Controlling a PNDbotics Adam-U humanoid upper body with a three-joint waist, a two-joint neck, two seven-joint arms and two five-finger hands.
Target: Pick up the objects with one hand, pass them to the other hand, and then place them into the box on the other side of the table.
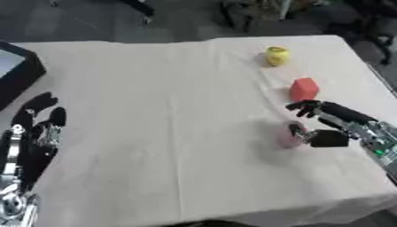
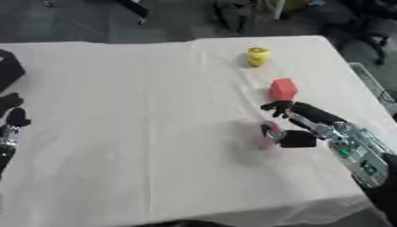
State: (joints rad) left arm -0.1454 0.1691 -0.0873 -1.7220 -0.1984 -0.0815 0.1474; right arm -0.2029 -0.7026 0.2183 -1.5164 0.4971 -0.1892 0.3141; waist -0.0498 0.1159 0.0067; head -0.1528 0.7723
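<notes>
A pink roundish object (image 1: 285,138) lies on the cloth at the right. My right hand (image 1: 328,138) comes in from the right edge and is open beside it. The thumb (image 1: 297,130) reaches across over the pink object, while the fingers (image 1: 307,107) reach out above it, apart from it. Just beyond those fingers stands a red block (image 1: 304,89). Farther back sits a yellow object (image 1: 277,56). My left hand (image 1: 43,133) is held open at the lower left, fingers up, holding nothing.
A black box (image 1: 17,73) sits at the table's left edge, partly cut off. The cream tablecloth (image 1: 170,115) covers the whole table. Dark floor and chair legs lie beyond the far edge.
</notes>
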